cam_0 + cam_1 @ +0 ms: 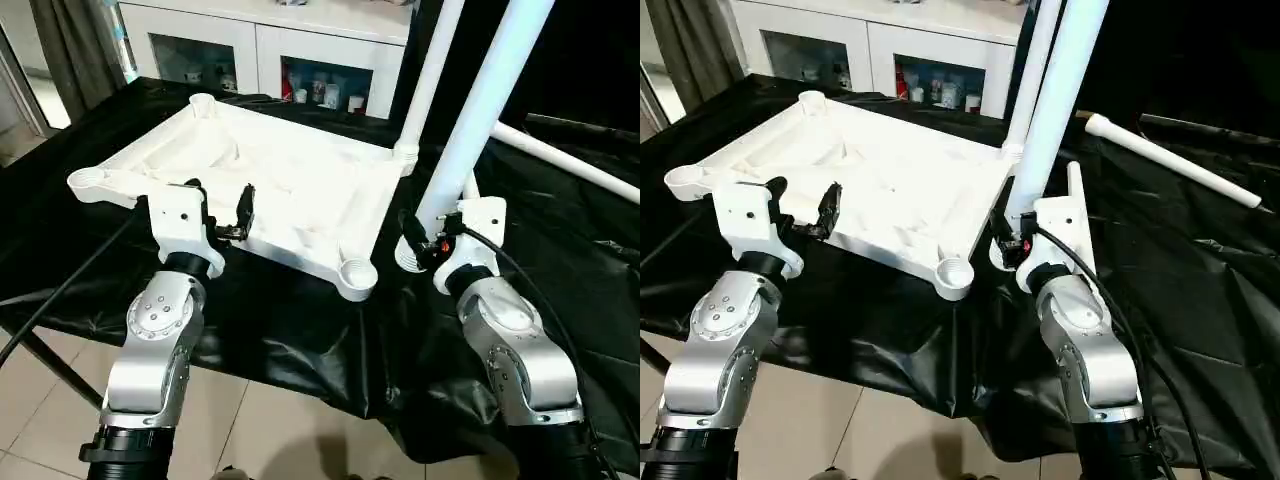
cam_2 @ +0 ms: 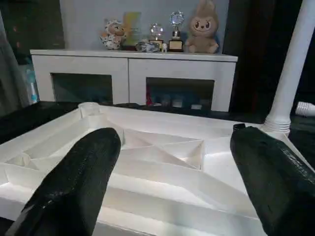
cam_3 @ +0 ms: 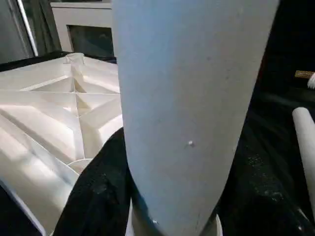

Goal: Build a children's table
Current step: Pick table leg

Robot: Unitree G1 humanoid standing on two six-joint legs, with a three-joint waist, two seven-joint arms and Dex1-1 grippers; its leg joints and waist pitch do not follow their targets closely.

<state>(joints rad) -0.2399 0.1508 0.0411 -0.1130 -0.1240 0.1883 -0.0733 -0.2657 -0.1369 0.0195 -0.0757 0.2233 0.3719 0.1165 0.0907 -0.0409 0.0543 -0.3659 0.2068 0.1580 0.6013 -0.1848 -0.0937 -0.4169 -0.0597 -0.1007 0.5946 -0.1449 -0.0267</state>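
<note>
1. Tabletop [image 1: 270, 190] — white plastic, lying ribbed underside up on a table draped in black cloth [image 1: 300, 320], its near edge close to the robot.
2. One leg [image 1: 428, 80] stands upright in the far right corner socket; judged seated.
3. A second leg [image 1: 480, 110] is grasped near its flared lower end by the right gripper [image 1: 425, 240], fingers clenched round the tube. It stands tilted, its foot just beside the near right socket [image 1: 357, 272] and not in it.
4. A third leg [image 1: 1170, 160] lies loose on the cloth, well to the right. A fourth I cannot identify with certainty.
5. The near left socket [image 1: 90, 182] and far left socket [image 1: 202, 103] are empty.
6. Left gripper [image 1: 215, 215] hangs at the tabletop's near edge, fingers [image 2: 78, 182] spread wide, grasping nothing.
7. Progress, as a judgement: roughly a quarter done — one leg fitted, three sockets left, then the table turned upright.
8. Room: a white glass-door cabinet [image 1: 260, 50] behind, with soft toys and trophies [image 2: 162, 37] on top; pale tiled floor [image 1: 260, 440] below.
</note>
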